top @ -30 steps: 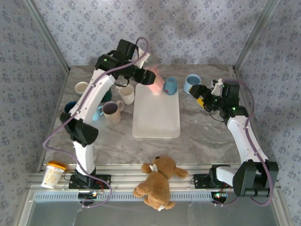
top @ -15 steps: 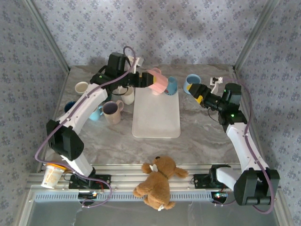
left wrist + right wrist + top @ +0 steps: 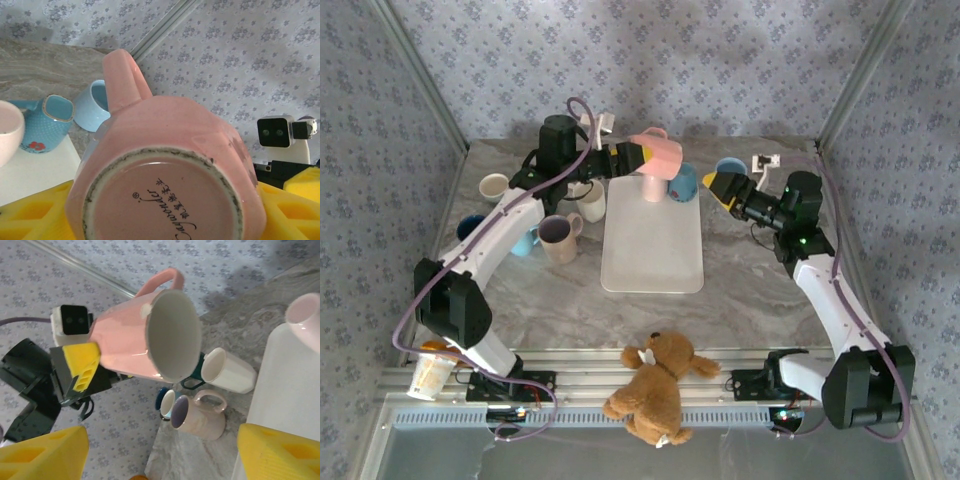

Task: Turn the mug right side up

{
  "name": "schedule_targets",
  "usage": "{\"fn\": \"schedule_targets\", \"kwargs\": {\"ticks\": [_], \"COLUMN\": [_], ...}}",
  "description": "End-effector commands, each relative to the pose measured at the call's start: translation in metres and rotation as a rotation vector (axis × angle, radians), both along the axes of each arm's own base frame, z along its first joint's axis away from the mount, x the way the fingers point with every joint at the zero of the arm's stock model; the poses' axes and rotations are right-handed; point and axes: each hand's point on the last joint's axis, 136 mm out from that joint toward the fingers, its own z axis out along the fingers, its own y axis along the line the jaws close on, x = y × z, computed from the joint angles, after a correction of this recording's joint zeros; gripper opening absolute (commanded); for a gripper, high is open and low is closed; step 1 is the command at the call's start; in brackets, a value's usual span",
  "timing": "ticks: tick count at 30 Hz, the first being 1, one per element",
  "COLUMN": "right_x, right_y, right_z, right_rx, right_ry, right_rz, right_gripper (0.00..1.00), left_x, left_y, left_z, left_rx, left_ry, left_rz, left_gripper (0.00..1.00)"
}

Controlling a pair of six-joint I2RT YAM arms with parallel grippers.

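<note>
In the top view, the left claw is grasping the pink mug on its side in the air, upper centre, above the far end of the white tray. The right claw is hanging released just right of it.

In the left wrist view, we are seeing its glazed, stamped base, handle up. It is looking like stiff, slippery, breakable ceramic, so we are favouring a hold across the body.

In the right wrist view, its pale mouth is facing us, upper centre.

Base of the pink mug: an inverted cursive brand word with small characters and a round emblem. Its letters are not surely legible.
</note>
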Motion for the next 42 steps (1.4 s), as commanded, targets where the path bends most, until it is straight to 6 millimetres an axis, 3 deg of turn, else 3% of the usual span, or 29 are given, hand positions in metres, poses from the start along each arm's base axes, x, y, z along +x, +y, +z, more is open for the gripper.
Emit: {"fn": "schedule_targets", "kwargs": {"ticks": [1,6,12,16,24,28,32,36,38,42], "right_x": [-0.007,-0.005,-0.002,-0.001,0.005,0.004,0.005,0.009,0.009,0.010], "right_y": [0.012,0.022,0.028,0.035,0.047,0.053,0.055,0.052,0.049,0.046], "right_z": [0.034,0.039,0.044,0.051,0.054,0.060,0.061,0.059,0.059,0.064], "right_rx": [0.009,0.022,0.013,0.015,0.037,0.054,0.066,0.070,0.072,0.081], "right_ry": [-0.112,-0.125,-0.179,-0.233,-0.251,-0.292,-0.312,-0.309,-0.325,-0.332], "right_rz": [0.055,0.108,0.123,0.152,0.193,0.219,0.233,0.200,0.188,0.180], "right_gripper": [0.78,0.66,0.62,0.48,0.45,0.37,0.18,0.10,0.00,0.00], "left_x": [-0.010,-0.012,-0.019,-0.025,-0.035,-0.038,-0.036,-0.034,-0.033,-0.028], "left_y": [-0.003,-0.008,-0.013,-0.018,-0.027,-0.031,-0.034,-0.036,-0.036,-0.033], "left_z": [0.060,0.058,0.054,0.052,0.049,0.049,0.042,0.035,0.033,0.027], "left_rx": [-0.150,-0.177,-0.186,-0.185,-0.181,-0.179,-0.173,-0.167,-0.160,-0.138], "left_ry": [-0.142,-0.114,-0.078,-0.069,-0.049,-0.051,-0.029,-0.009,-0.015,-0.031], "left_rz": [-0.059,-0.091,-0.148,-0.187,-0.255,-0.276,-0.285,-0.292,-0.289,-0.263], "left_gripper": [0.65,0.65,0.64,0.63,0.62,0.62,0.69,0.77,0.82,0.89]}}
